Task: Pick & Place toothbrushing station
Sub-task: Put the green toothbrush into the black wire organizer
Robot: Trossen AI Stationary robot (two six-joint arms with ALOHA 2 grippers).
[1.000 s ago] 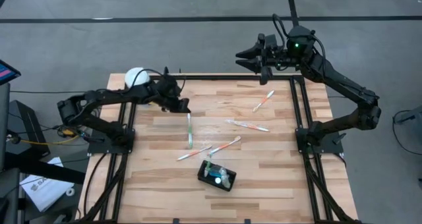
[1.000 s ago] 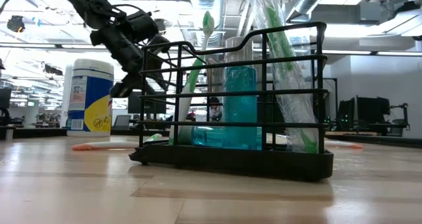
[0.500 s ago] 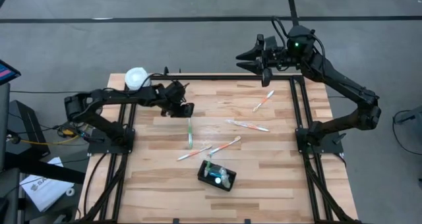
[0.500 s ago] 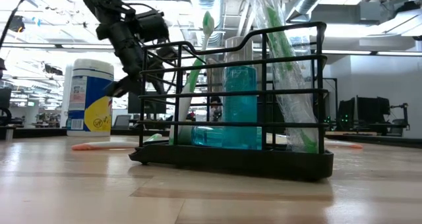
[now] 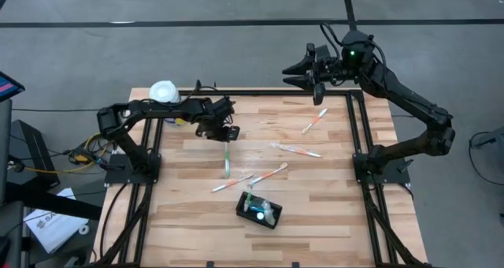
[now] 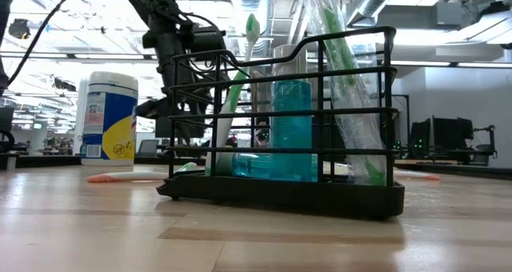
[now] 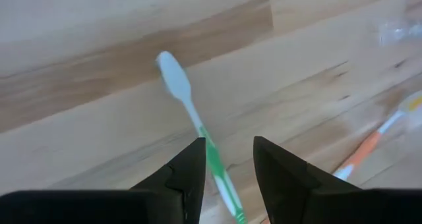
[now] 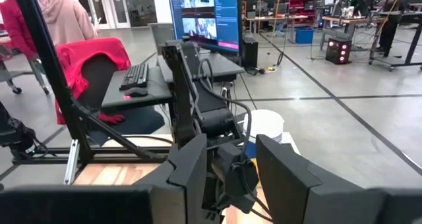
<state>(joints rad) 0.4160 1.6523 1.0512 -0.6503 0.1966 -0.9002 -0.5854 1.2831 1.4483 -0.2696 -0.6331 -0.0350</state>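
In the left wrist view a green toothbrush [image 7: 198, 128] runs from centre frame down behind the dark fingers [image 7: 188, 178], its lower handle hidden; an orange toothbrush [image 7: 369, 148] at the right edge is blurred and cut off. In the low view the toothbrushing station [image 6: 284, 116] fills the centre, its wire front crossing only the lower part of the left arm behind it

no text can be read anywhere in these views. the canister [image 6: 110, 116] carries a blue-and-yellow label with small print and a round symbol, too fine to make out. the monitor [image 8: 198, 16] in the room behind shows picture panels and lines of text, likewise illegible.
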